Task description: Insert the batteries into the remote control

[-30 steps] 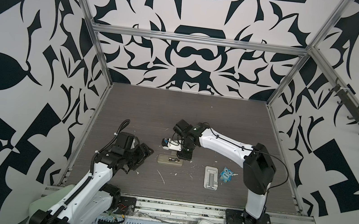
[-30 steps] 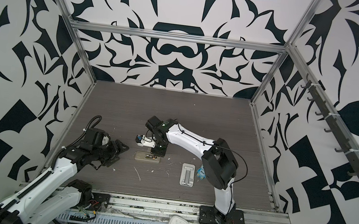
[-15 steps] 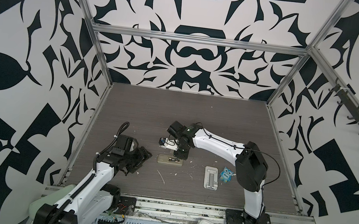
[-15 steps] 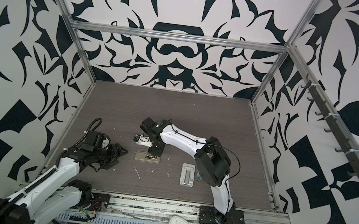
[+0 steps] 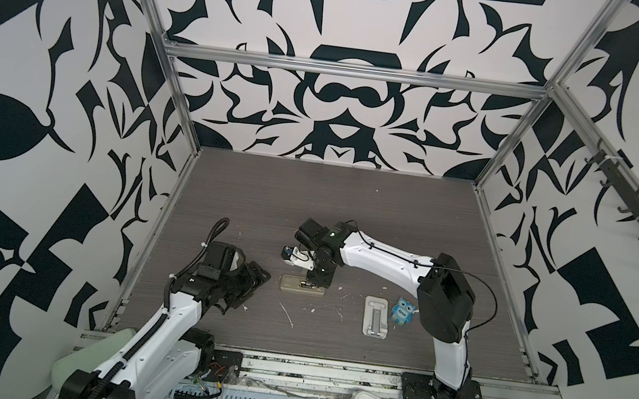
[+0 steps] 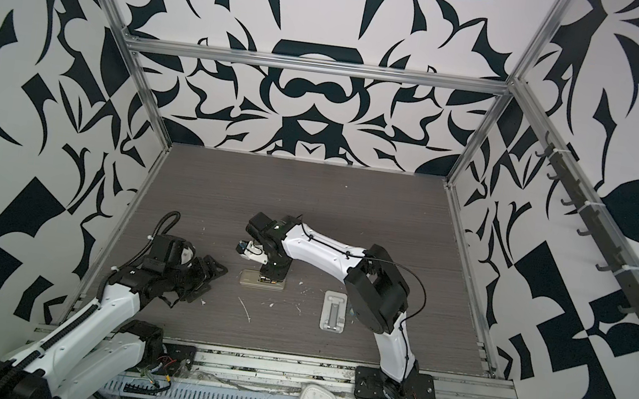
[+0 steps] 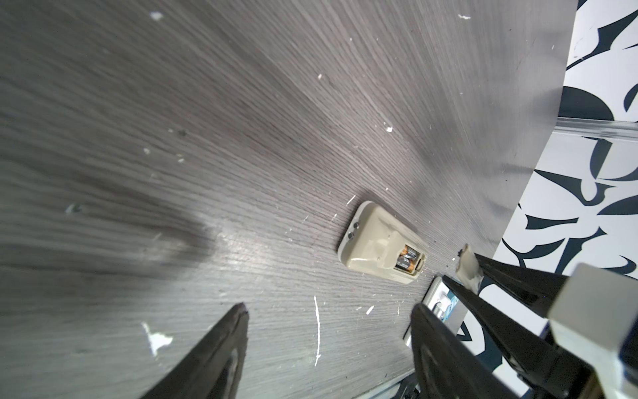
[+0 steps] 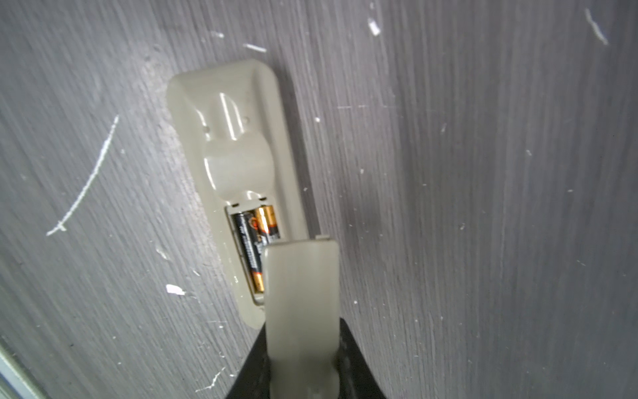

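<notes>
Here the remote control (image 5: pixel 303 285) lies back-up near the middle of the worktop (image 5: pixel 349 213), with its bay uncovered. In the right wrist view we see both batteries (image 8: pixel 253 241) side by side inside that bay. The right gripper (image 5: pixel 318 281) stands steeply over the remote's right-hand end. Its jaws pinch the beige battery cover (image 8: pixel 302 293) by one end, and the cover's free edge reaches over the near end of the bay. We cannot tell whether cover and remote touch. The left gripper (image 7: pixel 329 307) hovers low over the worktop's left side, well apart from the remote, its jaws spread wide over bare wood. A silvery slotted stand (image 5: pixel 376 316) lies to the right of the remote, with a blue owl figure (image 5: pixel 403 310) just beside it.
</notes>
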`<state>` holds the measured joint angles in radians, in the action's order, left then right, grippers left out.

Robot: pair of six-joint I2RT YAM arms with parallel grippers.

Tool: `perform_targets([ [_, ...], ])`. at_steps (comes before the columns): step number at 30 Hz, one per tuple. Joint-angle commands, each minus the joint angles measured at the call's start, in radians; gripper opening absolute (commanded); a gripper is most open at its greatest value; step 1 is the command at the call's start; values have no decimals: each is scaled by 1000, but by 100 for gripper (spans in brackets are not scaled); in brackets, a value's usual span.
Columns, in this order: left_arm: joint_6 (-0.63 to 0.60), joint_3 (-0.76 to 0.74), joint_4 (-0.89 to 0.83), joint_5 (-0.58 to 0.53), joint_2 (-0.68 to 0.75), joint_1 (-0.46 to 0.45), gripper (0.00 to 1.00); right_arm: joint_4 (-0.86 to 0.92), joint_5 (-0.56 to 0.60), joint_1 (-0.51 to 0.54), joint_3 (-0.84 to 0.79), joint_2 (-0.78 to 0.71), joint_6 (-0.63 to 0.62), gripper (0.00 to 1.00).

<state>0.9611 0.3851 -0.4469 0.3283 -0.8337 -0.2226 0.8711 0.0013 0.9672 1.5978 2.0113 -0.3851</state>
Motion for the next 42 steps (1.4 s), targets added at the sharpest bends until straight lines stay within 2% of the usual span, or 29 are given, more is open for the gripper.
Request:
perform_targets([
  [1, 3, -30, -14, -12, 14, 5, 77, 23, 8, 11, 5, 1, 23, 9],
  [22, 8, -58, 38, 3, -27, 16, 77, 6, 6, 13, -30, 41, 29, 17],
  [42, 8, -72, 93, 44, -93, 20, 77, 50, 25, 56, -12, -34, 37, 15],
])
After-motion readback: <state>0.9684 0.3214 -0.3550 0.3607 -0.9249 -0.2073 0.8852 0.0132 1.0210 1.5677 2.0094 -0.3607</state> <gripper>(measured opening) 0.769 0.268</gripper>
